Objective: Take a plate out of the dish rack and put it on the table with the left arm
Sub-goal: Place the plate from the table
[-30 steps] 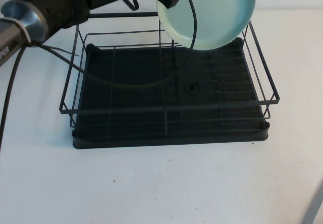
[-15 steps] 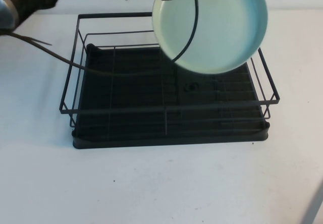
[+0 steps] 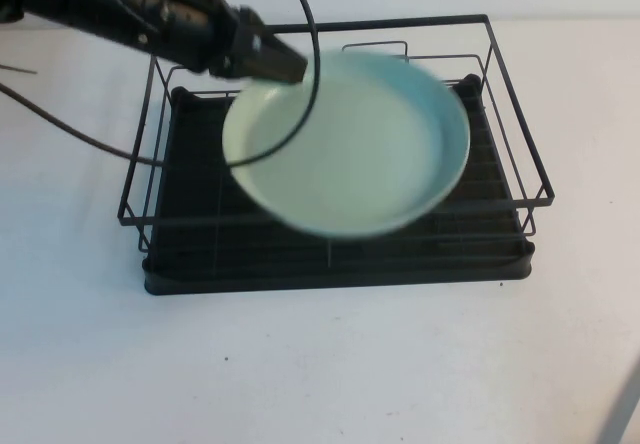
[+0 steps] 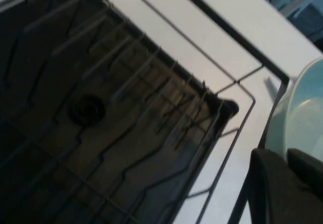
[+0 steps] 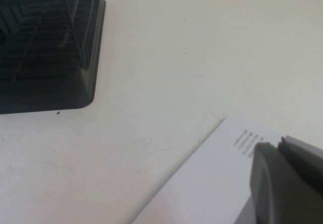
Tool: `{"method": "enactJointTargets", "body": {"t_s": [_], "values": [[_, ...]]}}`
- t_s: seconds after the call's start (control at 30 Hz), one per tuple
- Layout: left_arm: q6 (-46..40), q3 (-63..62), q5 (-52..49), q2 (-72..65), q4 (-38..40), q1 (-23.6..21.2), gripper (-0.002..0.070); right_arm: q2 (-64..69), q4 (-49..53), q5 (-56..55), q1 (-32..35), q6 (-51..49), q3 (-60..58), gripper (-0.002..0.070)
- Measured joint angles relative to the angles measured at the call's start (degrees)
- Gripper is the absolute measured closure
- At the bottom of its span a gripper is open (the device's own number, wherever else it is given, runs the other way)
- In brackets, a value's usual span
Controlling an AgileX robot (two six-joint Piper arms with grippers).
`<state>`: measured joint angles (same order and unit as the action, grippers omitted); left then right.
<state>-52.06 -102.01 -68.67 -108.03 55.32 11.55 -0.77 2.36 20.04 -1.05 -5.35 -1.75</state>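
Observation:
My left gripper (image 3: 285, 67) is shut on the back-left rim of the pale mint-turquoise plate (image 3: 350, 149) and holds it in the air over the middle of the black wire dish rack (image 3: 150, 189). The plate is tilted, face up, and blurred. The rack's ribbed tray holds no other dish that I can see. In the left wrist view the plate (image 4: 303, 113) fills the edge beside my left gripper (image 4: 286, 158), with the rack (image 4: 101, 108) below. My right gripper (image 5: 277, 143) is shut and empty, low over the white table (image 3: 320, 364) to the right of the rack.
A black cable (image 3: 300, 114) from the left arm loops across the plate. A white printed sheet (image 5: 217, 183) lies under the right gripper. A rack corner (image 5: 45, 57) shows in the right wrist view. Open table lies in front of the rack and on both sides.
The left arm has carried the plate from high over the rack's back right corner down and toward the front left. The plate has tipped flatter.

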Motion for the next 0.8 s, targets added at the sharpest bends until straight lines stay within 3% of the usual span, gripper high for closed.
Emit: {"method": "enactJointTargets", "body": {"t_s": [0.17,0.3,0.5,0.67,0.8], "values": [[0.2,9.0,-0.4,3.8,-7.0,4.4,0.0675,0.0,0.0,0.0,0.0,0.0,0.0,0.0696],[-2.4,18.9,-0.5,8.0,-7.3,6.9,0.0675,0.0,0.0,0.0,0.0,0.0,0.0,0.0696],[-6.1,36.0,4.5,15.6,-6.5,7.2,0.0675,0.0,0.0,0.0,0.0,0.0,0.0,0.0696],[-14.5,47.9,16.6,19.6,0.9,7.2,0.0675,0.0,0.0,0.0,0.0,0.0,0.0,0.0696],[-26.5,56.0,26.5,19.7,12.7,7.2,0.0675,0.0,0.0,0.0,0.0,0.0,0.0,0.0696]]}}
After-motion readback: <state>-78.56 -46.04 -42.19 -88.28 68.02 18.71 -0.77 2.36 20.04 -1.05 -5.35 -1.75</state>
